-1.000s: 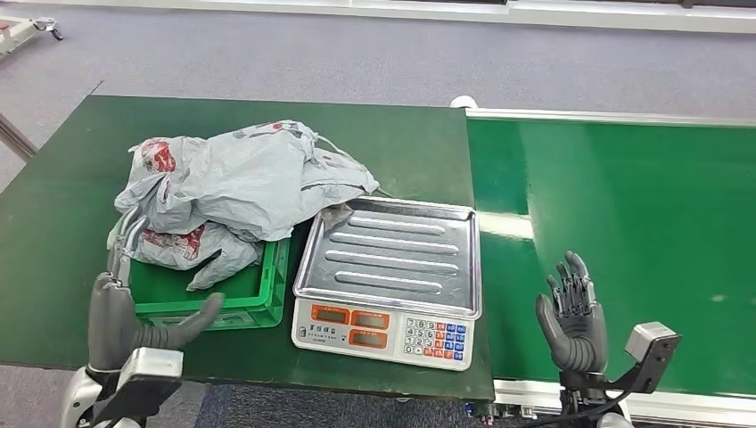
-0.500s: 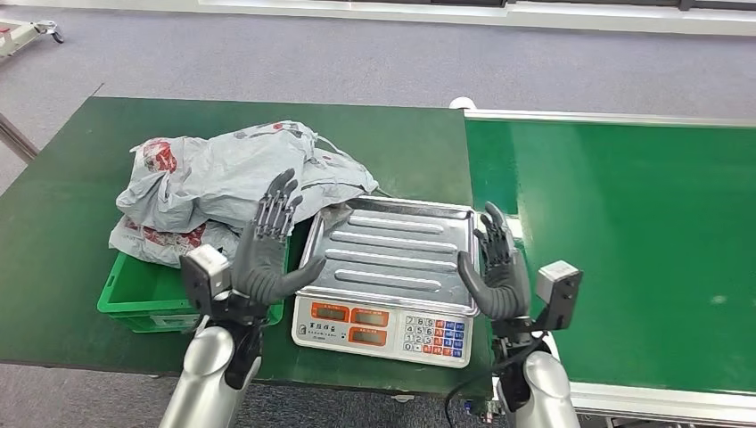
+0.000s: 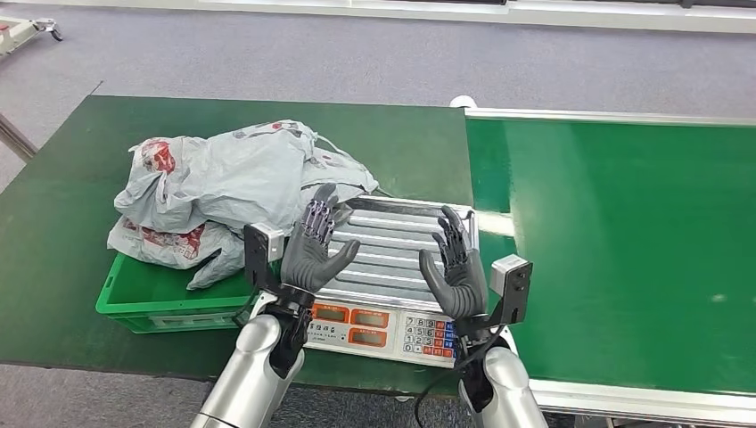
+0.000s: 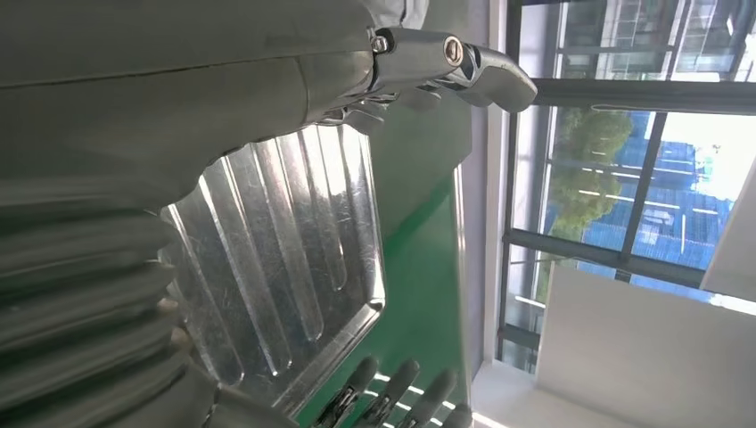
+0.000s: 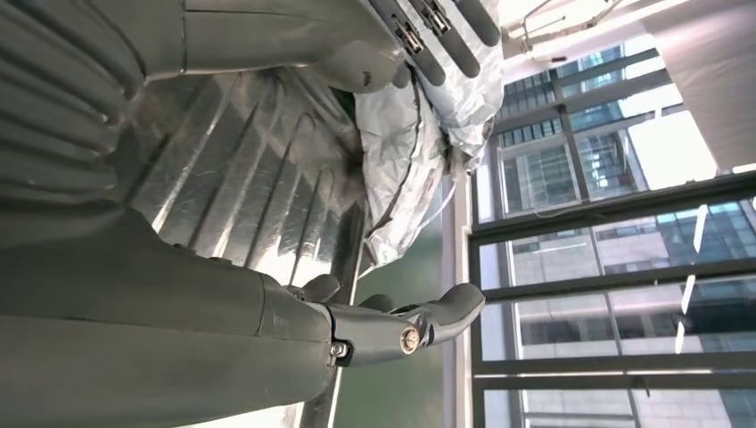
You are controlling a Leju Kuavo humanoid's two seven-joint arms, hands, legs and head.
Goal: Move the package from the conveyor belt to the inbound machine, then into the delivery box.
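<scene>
A: Surface?
B: A dark green table on grey floor, with a green conveyor belt along its right edge.

A: Hands?
B: The left hand and the right hand are both raised over the scale, palms facing each other, fingers spread, holding nothing. Neither touches the ribbed steel pan.

A: The scale's position?
B: At the table's front right corner, its keypad toward the front edge.

A: The packages?
B: Grey bags with red printing are heaped in and over a green crate, just left of the scale. One bag's edge reaches the pan's back left corner; whether it touches, I cannot tell.
</scene>
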